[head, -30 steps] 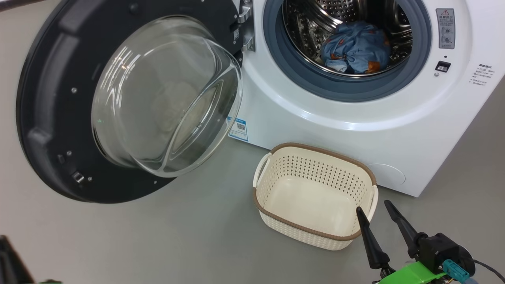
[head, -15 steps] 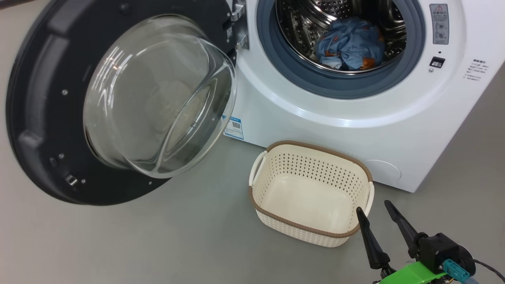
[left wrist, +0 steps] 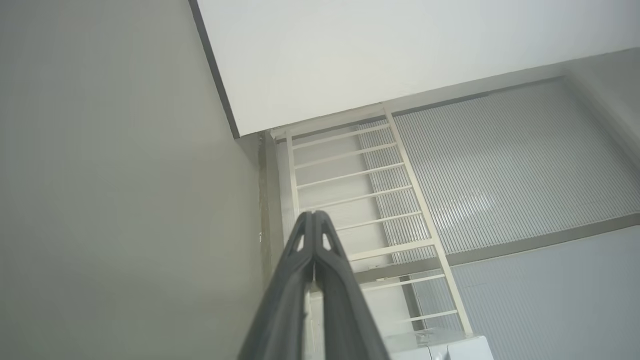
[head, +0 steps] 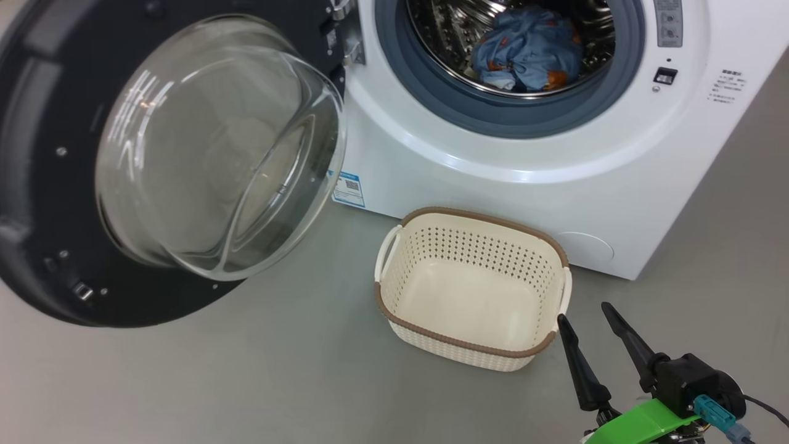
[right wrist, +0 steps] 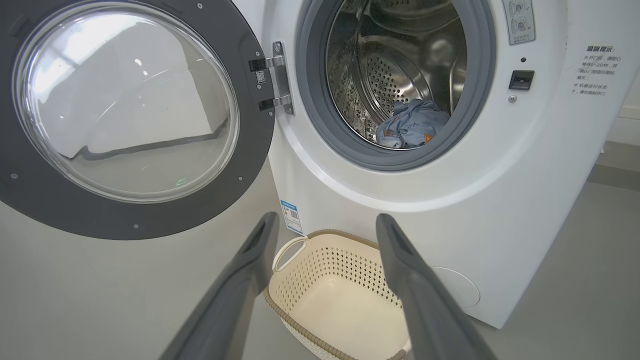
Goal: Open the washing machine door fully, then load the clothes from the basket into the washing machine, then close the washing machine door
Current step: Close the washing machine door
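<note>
Cream basket [head: 459, 349] near spread right hand [head: 582, 311]

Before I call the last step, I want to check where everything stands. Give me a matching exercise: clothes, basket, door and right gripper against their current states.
Things:
1. clothes
2. basket
3. door
4. right gripper

States:
A. swung wide open
B. jaws apart, holding nothing
C. empty, standing on the floor
D. bunched up in the drum

Pairs: 1-D, 2-C, 3-A, 4-B
</note>
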You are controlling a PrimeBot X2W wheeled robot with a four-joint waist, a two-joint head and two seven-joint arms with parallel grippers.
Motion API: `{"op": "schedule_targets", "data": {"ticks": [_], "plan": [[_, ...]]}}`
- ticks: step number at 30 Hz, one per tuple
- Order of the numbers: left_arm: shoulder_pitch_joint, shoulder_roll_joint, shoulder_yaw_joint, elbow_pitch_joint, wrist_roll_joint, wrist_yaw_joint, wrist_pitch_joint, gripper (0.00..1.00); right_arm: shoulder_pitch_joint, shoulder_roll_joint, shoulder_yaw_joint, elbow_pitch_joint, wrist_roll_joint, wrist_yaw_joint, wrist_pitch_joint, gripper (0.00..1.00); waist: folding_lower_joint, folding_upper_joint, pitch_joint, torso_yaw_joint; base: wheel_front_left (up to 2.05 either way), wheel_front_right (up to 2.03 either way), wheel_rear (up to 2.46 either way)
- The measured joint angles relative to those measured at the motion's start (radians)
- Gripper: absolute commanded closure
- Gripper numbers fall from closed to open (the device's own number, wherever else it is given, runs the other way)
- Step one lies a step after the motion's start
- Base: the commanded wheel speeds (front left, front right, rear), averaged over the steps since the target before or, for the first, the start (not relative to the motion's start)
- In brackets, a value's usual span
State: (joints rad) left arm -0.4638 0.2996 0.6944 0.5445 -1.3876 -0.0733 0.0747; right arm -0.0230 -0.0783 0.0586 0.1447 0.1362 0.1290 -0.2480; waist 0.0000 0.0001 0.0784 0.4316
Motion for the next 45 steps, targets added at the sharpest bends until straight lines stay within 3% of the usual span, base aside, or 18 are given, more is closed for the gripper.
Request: {"op": "schedule_targets", "data": {"ticks": [9, 28, 45], "plan": [[-0.091, 0.064, -0.011, 0.084, -0.018, 0.008, 0.067, 1.00, -0.019, -0.016, 0.007, -0.016, 0.003, 0.000, 0.014, 0.00, 0.0000, 0.0000, 0.031, -0.044, 0.00, 0.00, 0.00], [-0.133, 0.070, -0.075, 0.135, -0.044, 0.004, 0.213, 1.00, -0.036, -0.038, 0.008, -0.038, 0.004, 0.000, 0.031, 0.00, 0.0000, 0.0000, 0.076, -0.101, 0.00, 0.00, 0.00], [-0.096, 0.062, -0.129, 0.106, -0.044, 0.017, 0.315, 1.00, -0.036, -0.035, 0.013, -0.041, 0.015, 0.000, 0.037, 0.00, 0.0000, 0.0000, 0.062, -0.099, 0.00, 0.00, 0.00]]}}
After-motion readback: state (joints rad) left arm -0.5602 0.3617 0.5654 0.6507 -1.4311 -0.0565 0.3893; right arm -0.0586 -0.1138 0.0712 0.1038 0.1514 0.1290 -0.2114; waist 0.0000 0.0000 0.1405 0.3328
